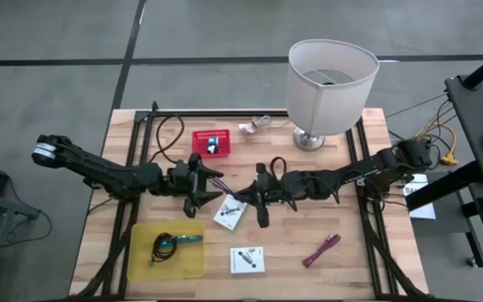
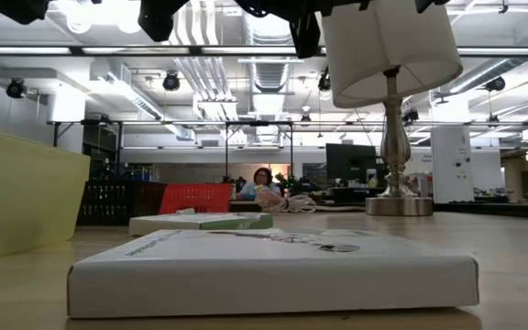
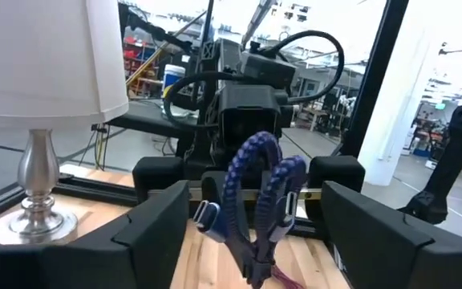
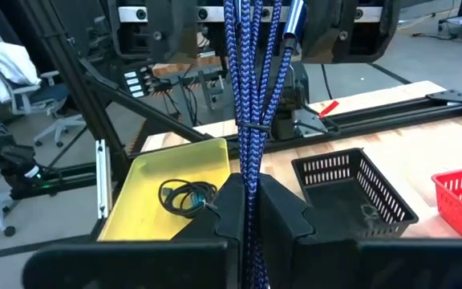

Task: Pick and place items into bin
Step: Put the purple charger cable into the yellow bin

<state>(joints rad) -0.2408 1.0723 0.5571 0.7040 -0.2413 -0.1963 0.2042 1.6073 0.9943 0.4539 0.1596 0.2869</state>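
A blue braided cable [image 4: 249, 88], bundled and tied, hangs in the air between my two grippers over the table's middle; in the high view it shows as purple strands [image 1: 219, 180]. My right gripper [image 4: 247, 201] [image 1: 260, 198] is shut on it. My left gripper [image 3: 255, 217] [image 1: 201, 189] faces it, open, one finger on each side of the cable's loops [image 3: 255, 168] and apart from them. The yellow bin [image 1: 141, 260] at the near left holds a black coiled cable [image 1: 163, 247] and a teal pen [image 1: 187, 239]. My right gripper pinches the cable bundle [image 4: 250, 164] between its two fingers, close to the thin tie [image 4: 251, 126]. The fingers come level from the table's right and lie along the bundle. The looped end with its connectors [image 4: 292, 20] sticks out past the fingertips toward the left gripper, lifted clear of the table.
Two white boxes lie flat, one under the grippers [image 1: 229, 211] and one nearer [image 1: 247, 258]. A magenta bundled cable lies near right. A red basket [image 1: 212, 143] and the big white lamp [image 1: 329, 80] stand at the far side. A black basket [image 4: 355, 193] shows beside the bin.
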